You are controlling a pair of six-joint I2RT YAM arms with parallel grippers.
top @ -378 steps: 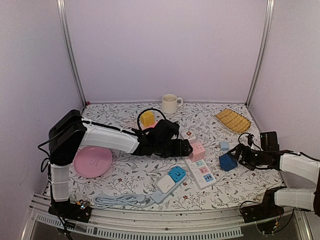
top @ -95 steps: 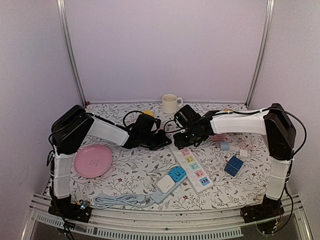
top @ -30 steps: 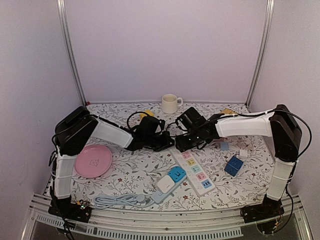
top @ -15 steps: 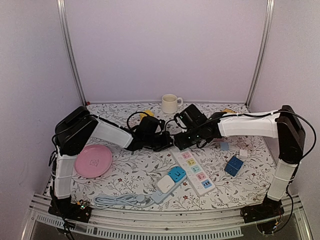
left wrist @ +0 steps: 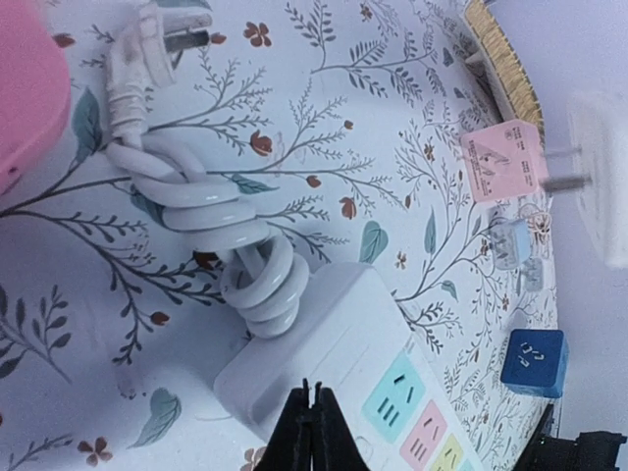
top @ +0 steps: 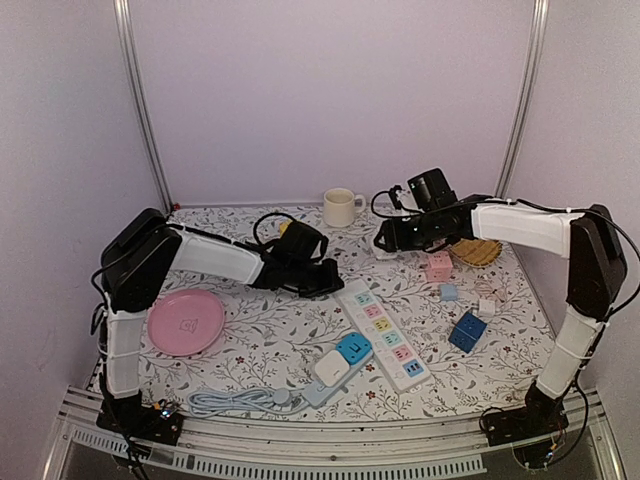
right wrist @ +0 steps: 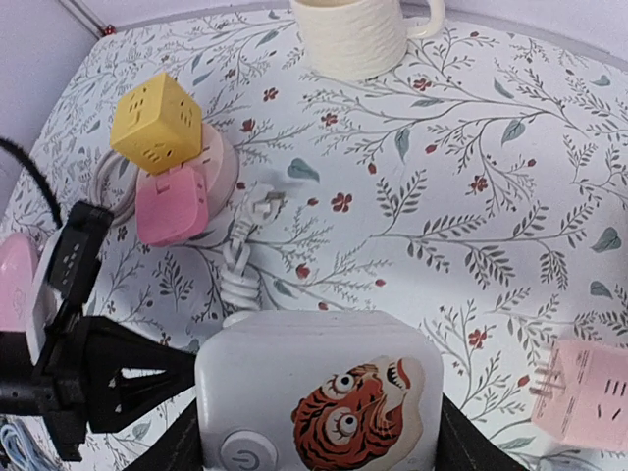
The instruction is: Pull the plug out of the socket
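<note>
The plug (right wrist: pixel 314 383) is a white cube with a tiger sticker and a power button. My right gripper (right wrist: pixel 316 437) is shut on it, a black finger on each side. The plug (top: pixel 386 247) hangs above the table's back right with my right gripper (top: pixel 392 236), clear of the socket. In the left wrist view the plug (left wrist: pixel 601 177) floats at the right edge with its bare prongs showing. The socket (top: pixel 385 325) is a white strip with coloured outlets. My left gripper (left wrist: pixel 312 397) is shut, its tips on the cord end of the socket (left wrist: pixel 343 334).
A cream mug (top: pixel 339 207) stands at the back. A pink plate (top: pixel 186 322) lies at the left. A yellow cube (right wrist: pixel 157 123) and a pink cube (right wrist: pixel 172 201) sit by the coiled cord. Another pink adapter (top: pixel 437 266), a blue cube (top: pixel 465 330) and a second strip (top: pixel 340 362) lie nearby.
My right gripper has risen and swung back to the right with the white plug, away from the strip's cord end. My left gripper stays on the strip.
</note>
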